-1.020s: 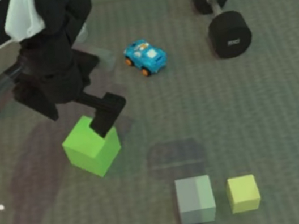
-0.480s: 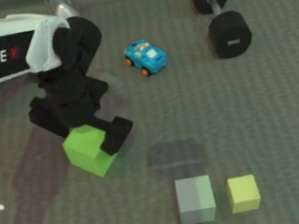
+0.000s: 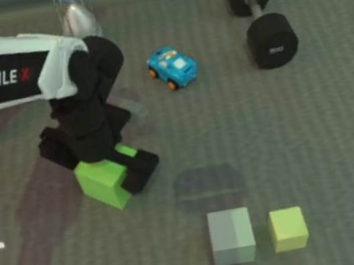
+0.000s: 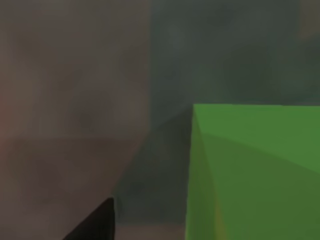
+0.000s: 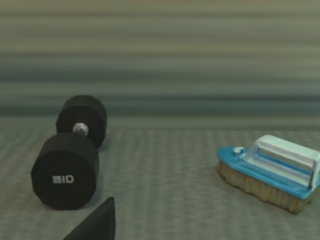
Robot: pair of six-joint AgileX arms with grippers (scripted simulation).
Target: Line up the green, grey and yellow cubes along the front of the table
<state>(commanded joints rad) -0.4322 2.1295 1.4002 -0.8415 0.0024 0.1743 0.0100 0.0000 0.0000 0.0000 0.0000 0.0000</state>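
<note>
Your left gripper [image 3: 104,162] is down over the green cube [image 3: 102,180] on the left half of the table [image 3: 303,152], its fingers set either side of the cube; one dark finger [image 3: 140,166] shows at the cube's right edge and the other side of the gripper sits at its far left. You cannot tell from the top view whether the fingers are pressing on the cube or just beside it. In the left wrist view the green cube [image 4: 255,172] fills the lower right of the frame close up. The grey cube [image 3: 232,236] sits near the front edge, a little right of centre, and the yellow cube [image 3: 287,228] is just beside it on its right, with a small gap between them. The green cube lies well apart from that pair, farther back and to the left. A blue toy car [image 3: 172,66] and a black dumbbell [image 3: 259,15] lie toward the far side. Your right arm is out of the top view; its wrist view shows the dumbbell [image 5: 70,160] and a blue brush [image 5: 270,172].
</note>
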